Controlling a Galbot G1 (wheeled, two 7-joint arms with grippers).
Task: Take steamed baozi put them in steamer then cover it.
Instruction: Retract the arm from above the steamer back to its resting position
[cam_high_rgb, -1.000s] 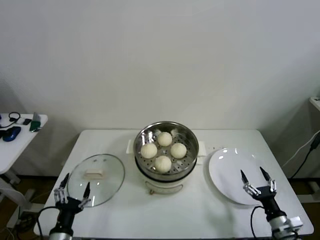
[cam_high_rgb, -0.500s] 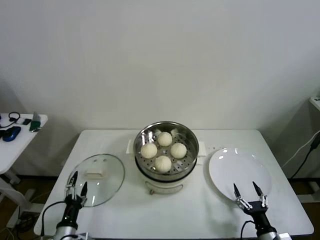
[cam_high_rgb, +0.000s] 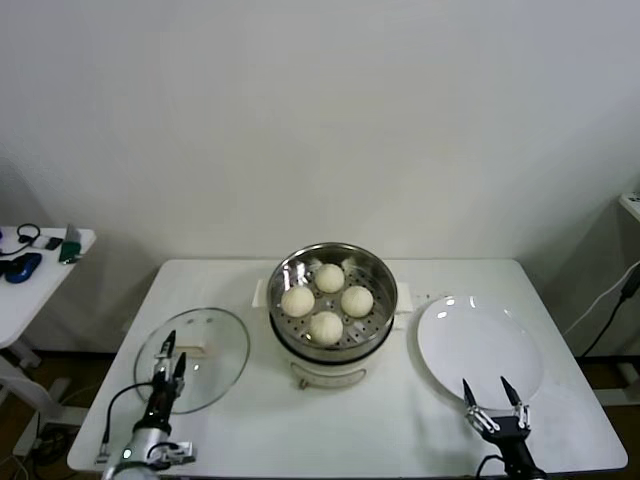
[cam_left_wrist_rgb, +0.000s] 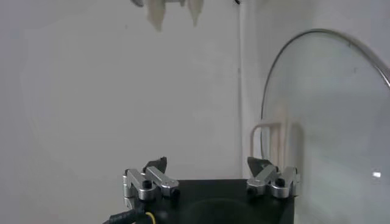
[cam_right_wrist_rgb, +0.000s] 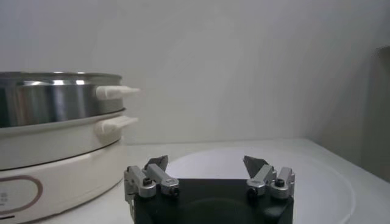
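Cover (cam_high_rgb: 193, 358) flat on table, handle upward

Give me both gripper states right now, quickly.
Left gripper: open, empty, over the near edge of the glass cover.
Right gripper: open, empty, at the near rim of the white plate.

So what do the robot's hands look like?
Each is a claw. The left gripper and right gripper have two thin black pointed fingers on silver metal joints, fixed to a black block. The left one trails a thin black cable. The arms below are silvery grey.
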